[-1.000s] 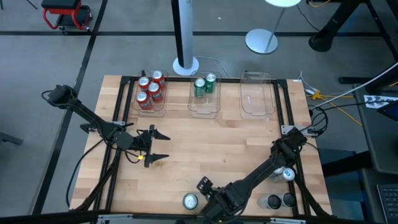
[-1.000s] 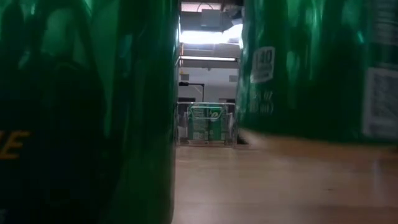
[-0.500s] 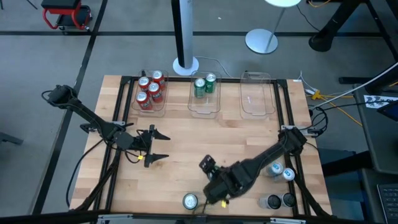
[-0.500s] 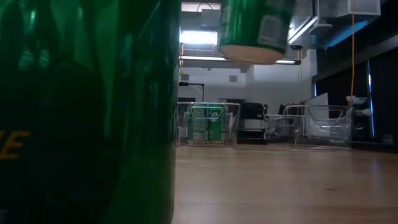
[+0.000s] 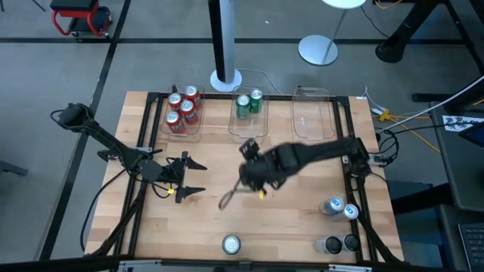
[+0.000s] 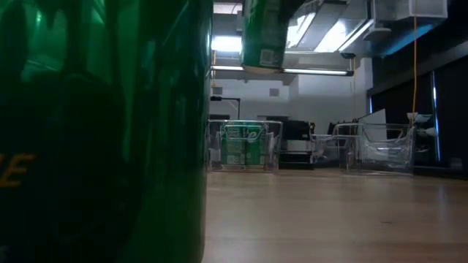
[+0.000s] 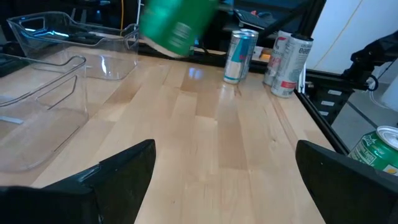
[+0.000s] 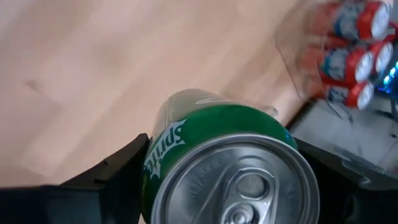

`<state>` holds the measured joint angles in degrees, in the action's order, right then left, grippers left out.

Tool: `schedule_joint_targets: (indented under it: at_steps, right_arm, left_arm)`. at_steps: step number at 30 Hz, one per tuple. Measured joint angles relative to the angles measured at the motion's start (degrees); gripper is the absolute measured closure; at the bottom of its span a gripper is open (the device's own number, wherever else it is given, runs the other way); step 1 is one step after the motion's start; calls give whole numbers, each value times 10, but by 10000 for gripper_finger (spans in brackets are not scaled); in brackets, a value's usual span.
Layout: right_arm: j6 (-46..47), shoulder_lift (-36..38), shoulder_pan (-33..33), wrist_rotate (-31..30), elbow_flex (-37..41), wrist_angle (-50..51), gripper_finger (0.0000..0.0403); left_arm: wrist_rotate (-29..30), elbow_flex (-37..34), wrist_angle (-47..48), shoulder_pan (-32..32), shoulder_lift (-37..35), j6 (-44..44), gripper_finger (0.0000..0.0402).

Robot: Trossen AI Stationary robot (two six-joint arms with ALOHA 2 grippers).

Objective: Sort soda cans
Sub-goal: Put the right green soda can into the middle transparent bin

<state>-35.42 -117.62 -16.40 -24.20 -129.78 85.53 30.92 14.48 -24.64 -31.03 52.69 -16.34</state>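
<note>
Your right gripper point(image 5: 253, 181) is clamped on a green can point(image 8: 224, 165), upright, above mid-table. The middle bin point(image 5: 248, 128) w/ two green cans point(image 5: 249, 103) lies straight toward the far edge. Left gripper point(image 5: 193, 176) idles wide open, holding nothing, near the left side.

Even overhead light; low view backlit; right wrist view motion-blurred

grey floor point(image 5: 151, 53), bright ceiling lights point(image 6: 234, 44)
</note>
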Motion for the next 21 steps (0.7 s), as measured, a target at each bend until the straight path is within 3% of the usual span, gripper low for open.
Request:
schedule_joint_targets:
  at_steps: [21]
  right_arm:
    - [-133,18,238,19,10,-43,96]
  left_arm:
    - [0,0,2,0,0,17,27]
